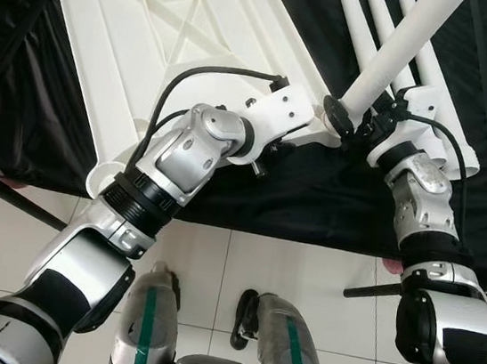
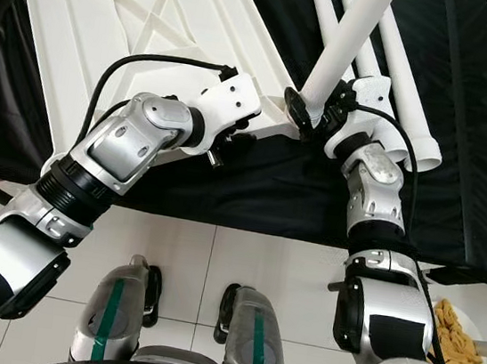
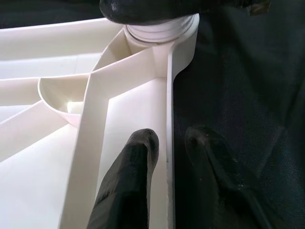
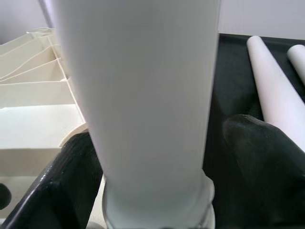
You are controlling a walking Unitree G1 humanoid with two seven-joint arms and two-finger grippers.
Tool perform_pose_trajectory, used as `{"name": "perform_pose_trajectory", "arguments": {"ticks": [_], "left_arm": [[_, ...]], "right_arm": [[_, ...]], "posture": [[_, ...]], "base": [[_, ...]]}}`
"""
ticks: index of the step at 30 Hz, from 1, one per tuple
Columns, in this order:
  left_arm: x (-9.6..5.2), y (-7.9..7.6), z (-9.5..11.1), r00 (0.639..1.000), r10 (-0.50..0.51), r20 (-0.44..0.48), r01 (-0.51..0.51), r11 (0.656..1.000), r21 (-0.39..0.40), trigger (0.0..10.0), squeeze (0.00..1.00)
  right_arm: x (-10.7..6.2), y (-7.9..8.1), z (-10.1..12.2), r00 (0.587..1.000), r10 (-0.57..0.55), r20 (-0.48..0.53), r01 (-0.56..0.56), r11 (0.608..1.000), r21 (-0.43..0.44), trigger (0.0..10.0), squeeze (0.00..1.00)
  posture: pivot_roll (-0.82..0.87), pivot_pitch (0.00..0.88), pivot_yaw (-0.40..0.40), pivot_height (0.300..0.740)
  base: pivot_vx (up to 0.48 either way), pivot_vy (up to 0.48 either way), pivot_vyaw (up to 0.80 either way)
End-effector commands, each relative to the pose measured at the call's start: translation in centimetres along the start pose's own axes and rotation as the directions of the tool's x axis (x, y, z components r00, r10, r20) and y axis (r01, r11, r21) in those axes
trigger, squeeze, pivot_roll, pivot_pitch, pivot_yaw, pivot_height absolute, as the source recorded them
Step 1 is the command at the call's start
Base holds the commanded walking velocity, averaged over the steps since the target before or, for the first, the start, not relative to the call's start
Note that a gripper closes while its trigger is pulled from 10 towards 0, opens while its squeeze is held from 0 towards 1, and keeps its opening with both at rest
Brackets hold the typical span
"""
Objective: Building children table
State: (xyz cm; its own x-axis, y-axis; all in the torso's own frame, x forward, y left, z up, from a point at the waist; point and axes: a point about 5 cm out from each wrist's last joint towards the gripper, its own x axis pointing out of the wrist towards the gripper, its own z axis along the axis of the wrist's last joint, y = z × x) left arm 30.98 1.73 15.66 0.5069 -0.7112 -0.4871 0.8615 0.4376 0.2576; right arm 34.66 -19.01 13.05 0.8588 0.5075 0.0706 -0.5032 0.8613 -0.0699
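Left eye view: a white plastic tabletop (image 1: 181, 39) lies upside down on a black cloth (image 1: 295, 198), its ribbed underside facing up. The left gripper (image 1: 322, 130) reaches to the near corner of the tabletop and pinches its edge, likely to steady it while a leg goes in. The right gripper (image 1: 359, 125) is open around a white table leg (image 1: 395, 54) at the same corner, tilted away from the tabletop. Spare legs (image 1: 380, 29) lie on the cloth just beyond that corner.

Right eye view: the leg's lower end meets the round corner socket (image 2: 298, 108) of the tabletop, so the step in hand appears to be seating the first leg. A plate of food (image 2: 460, 341) sits on the tiled floor (image 2: 215, 259), well apart from the tabletop.

Left wrist view: the two black fingers (image 3: 128, 186) straddle the tabletop's thin rim wall, one inside and one outside, closed onto it. The leg's ridged end sits in the socket further along the rim.

Right wrist view: the black fingers (image 4: 71, 181) stand open on either side of the smooth, tube-like leg, right above the tabletop corner.
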Motion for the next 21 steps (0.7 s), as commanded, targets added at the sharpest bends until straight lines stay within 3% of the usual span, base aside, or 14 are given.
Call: {"name": "perform_pose_trajectory", "arguments": {"ticks": [1,17,18,19,20,21], "left_arm": [[-0.05,-0.14,-0.04,1.000,0.000,-0.002,0.000,1.000,-0.007,10.0,0.00],[0.05,-0.08,0.16,1.000,-0.002,0.002,0.002,1.000,0.001,10.0,0.00],[0.06,-0.08,0.19,1.000,-0.002,0.003,0.002,1.000,0.000,10.0,0.00],[0.07,-0.08,0.20,1.000,-0.001,0.004,0.001,1.000,-0.001,10.0,0.00],[0.07,-0.08,0.20,1.000,-0.001,0.004,0.001,1.000,-0.001,10.0,0.00],[0.07,-0.06,0.21,1.000,0.000,0.004,0.000,1.000,0.000,10.0,0.00]], "right_arm": [[-0.05,-0.20,-0.03,1.000,0.012,-0.007,-0.012,1.000,-0.015,10.0,0.00],[-0.15,-1.01,0.08,1.000,0.021,-0.019,-0.022,0.999,-0.037,10.0,0.00],[-0.17,-1.07,0.12,1.000,0.025,-0.015,-0.025,0.999,-0.037,7.1,0.00],[-0.18,-1.06,0.14,0.999,0.034,-0.010,-0.035,0.999,-0.035,2.0,0.00],[-0.18,-1.06,0.14,0.999,0.034,-0.010,-0.035,0.999,-0.035,2.0,0.00],[-0.20,-1.05,0.15,0.999,0.040,-0.006,-0.041,0.999,-0.032,0.0,0.00]], "posture": [[0.06,0.034,-0.041,0.740],[0.05,0.028,-0.040,0.740],[0.05,0.027,-0.042,0.740],[0.05,0.026,-0.042,0.740],[0.05,0.026,-0.042,0.740],[0.05,0.026,-0.043,0.740]], "base": [[0.000,0.000,0.00],[0.000,0.000,0.00],[0.000,0.000,0.00],[0.000,0.000,0.00],[0.000,0.000,0.00],[0.000,0.000,0.00]]}}
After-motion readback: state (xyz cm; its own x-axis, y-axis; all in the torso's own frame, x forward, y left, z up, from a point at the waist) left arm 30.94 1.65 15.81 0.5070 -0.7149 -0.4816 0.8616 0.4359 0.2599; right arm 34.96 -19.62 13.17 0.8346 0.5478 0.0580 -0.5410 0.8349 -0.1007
